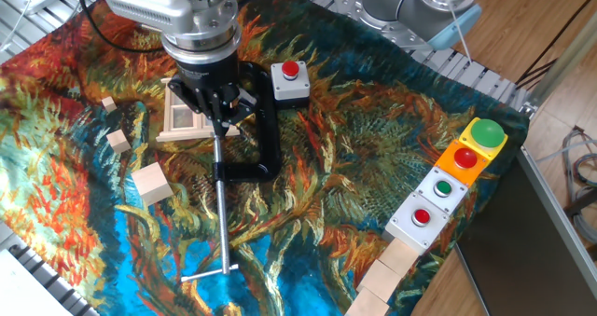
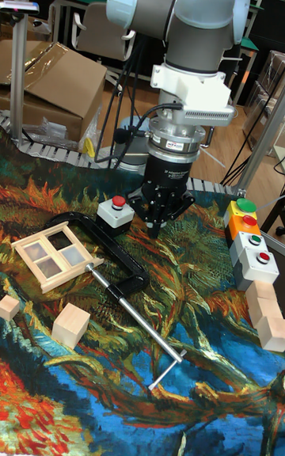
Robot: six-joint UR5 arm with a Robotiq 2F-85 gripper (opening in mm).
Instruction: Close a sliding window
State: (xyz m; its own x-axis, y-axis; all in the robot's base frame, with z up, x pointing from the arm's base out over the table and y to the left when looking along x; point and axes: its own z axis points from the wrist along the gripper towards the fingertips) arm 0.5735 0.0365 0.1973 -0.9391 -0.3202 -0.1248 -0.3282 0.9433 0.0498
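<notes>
The sliding window (image 1: pixel 183 118) is a small pale wooden frame lying flat on the patterned cloth, left of the black C-clamp. The tall fixed view shows it whole (image 2: pixel 55 256), with its panes showing. My gripper (image 1: pixel 218 116) points straight down, and in the fixed view it covers the window's right edge. In the tall fixed view the gripper (image 2: pixel 157 228) hangs well above the cloth, to the right of the frame and apart from it. Its fingers are pressed together with nothing between them.
A black C-clamp (image 1: pixel 264 139) with a long metal rod (image 1: pixel 222 218) lies beside the window. A grey box with a red button (image 1: pixel 290 81) stands behind it. Wooden cubes (image 1: pixel 152 184) sit front left. Coloured button boxes (image 1: pixel 457 171) and wooden blocks (image 1: pixel 392 269) line the right edge.
</notes>
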